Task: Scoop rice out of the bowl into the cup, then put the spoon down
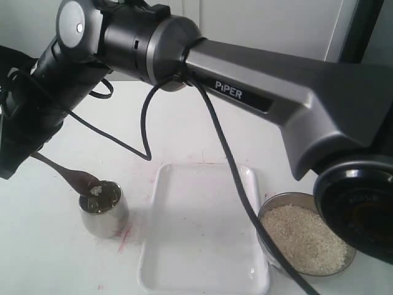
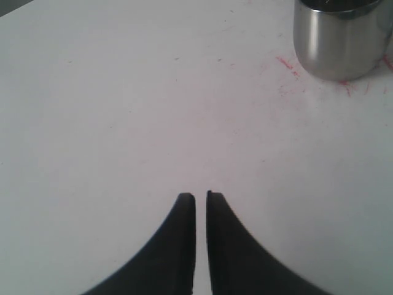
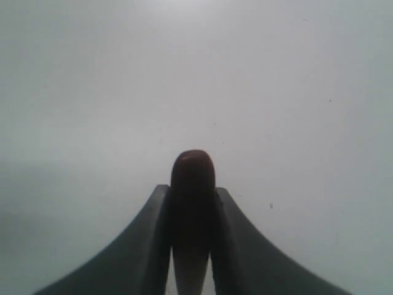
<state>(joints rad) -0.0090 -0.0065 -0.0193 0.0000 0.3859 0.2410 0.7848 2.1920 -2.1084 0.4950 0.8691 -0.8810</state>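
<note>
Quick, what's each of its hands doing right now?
Left gripper: closed, holding nothing.
Right gripper: closed on the spoon.

Right arm (image 1: 307, 92): dk grey tapered link w/ white "PiPER" lettering (image 1: 228, 90). Beside lettering, black cylindrical joint housing (image 1: 144, 43), grey round cap (image 1: 73, 26) past it. Black cable (image 1: 230, 166) runs under lettering. Left gripper (image 2: 201, 198): two matte black curved fingers (image 2: 178, 246), tapering to blunt tips.
</note>
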